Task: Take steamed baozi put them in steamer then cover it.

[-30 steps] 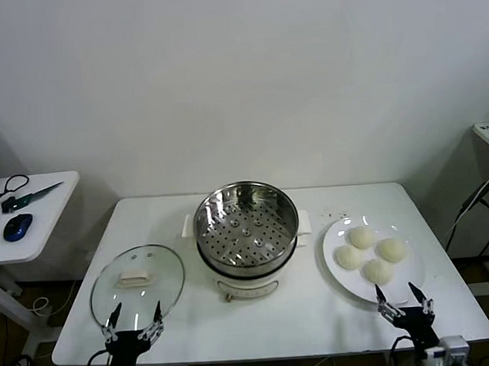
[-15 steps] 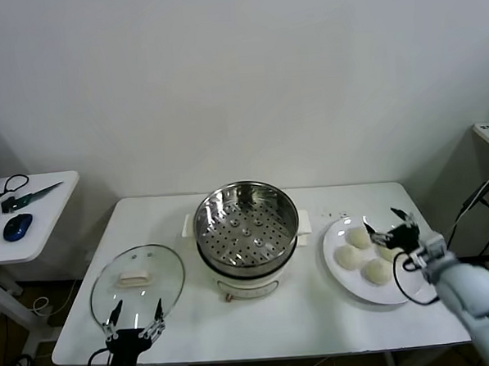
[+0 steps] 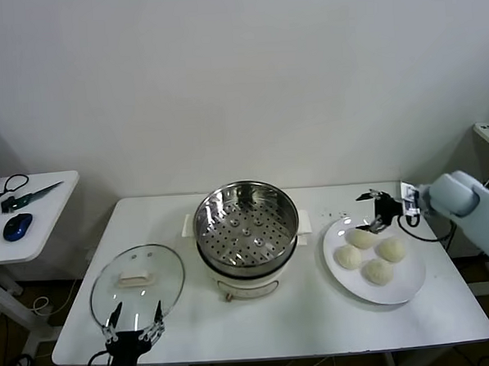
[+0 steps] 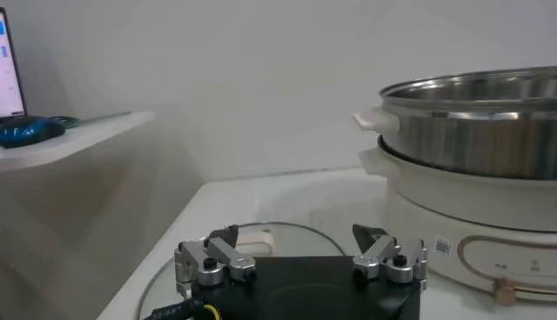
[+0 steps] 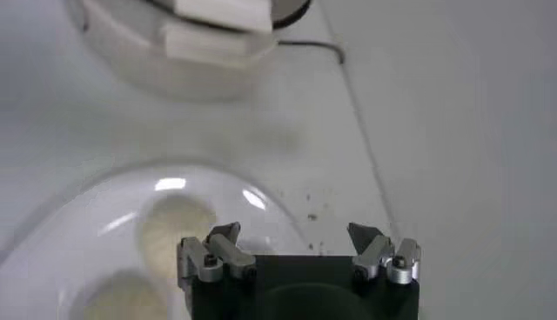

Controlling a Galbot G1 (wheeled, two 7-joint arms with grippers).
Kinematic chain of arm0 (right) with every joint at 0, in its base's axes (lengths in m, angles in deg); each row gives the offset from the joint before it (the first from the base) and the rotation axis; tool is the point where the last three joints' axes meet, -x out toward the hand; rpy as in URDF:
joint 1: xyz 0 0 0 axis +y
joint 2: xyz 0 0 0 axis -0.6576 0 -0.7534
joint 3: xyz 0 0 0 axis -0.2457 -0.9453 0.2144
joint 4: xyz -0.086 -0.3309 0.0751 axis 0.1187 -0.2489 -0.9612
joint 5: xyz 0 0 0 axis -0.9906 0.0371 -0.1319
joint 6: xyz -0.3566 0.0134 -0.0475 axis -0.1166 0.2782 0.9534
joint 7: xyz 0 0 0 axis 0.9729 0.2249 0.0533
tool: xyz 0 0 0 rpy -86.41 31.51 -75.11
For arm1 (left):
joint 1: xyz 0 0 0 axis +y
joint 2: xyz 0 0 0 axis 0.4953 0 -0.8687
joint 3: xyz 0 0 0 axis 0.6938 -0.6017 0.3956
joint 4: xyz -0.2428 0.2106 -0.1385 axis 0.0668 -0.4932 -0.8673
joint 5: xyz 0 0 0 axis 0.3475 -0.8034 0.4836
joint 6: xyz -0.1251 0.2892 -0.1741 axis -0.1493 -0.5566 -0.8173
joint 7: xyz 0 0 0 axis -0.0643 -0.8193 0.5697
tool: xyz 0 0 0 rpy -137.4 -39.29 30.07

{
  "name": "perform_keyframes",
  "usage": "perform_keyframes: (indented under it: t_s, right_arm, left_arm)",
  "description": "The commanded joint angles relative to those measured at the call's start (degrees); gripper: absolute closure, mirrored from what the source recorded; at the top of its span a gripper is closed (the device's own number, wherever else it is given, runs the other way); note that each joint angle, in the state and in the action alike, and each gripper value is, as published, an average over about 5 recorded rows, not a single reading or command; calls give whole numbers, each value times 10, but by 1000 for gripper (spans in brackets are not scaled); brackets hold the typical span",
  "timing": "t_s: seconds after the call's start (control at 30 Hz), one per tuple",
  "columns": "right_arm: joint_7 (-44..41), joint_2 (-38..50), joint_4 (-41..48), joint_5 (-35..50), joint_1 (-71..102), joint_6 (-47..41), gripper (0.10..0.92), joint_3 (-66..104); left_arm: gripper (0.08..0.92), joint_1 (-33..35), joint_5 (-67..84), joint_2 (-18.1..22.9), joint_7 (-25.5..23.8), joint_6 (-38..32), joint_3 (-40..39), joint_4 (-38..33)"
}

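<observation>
Right gripper [image 3: 371, 211] hovers, fingers wide and empty, just above the four buns [image 3: 369, 253] on the plate [image 3: 410, 285], right of the steamer [image 3: 246, 232]. Left gripper [image 3: 134, 322], fingers wide, waits near the tabletop's [image 3: 317, 318] front edge.

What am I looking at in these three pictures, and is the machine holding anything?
This is a two-armed robot at a white table. The wide picture comes from a camera on its head; the other two come from cameras on its wrists, each looking past its own claw. In the middle stands a steel steamer, uncovered and empty. Its glass lid lies flat near the left claw, which waits open at the table's near edge. Four steamed baozi sit on a white plate. The right claw is open by the plate's far side, above the farthest bun. Neither claw holds anything.
</observation>
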Motion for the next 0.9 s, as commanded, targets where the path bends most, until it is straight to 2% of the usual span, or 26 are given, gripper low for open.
perform_keyframes:
  t_s: [0.03, 0.4, 0.9]
  right_arm:
    - [-112, -41, 95, -25, -172, 12, 203, -213]
    - [-74, -110, 173, -42, -25, -1, 203, -93]
    - [-38, -210, 284, -154, 30, 32, 203, -10]
  left_arm:
    - [177, 1, -2, 1, 0, -1, 0, 2]
    - [177, 8, -2, 0, 2, -7, 2, 7]
    - [177, 13, -5, 1, 3, -10, 1, 10]
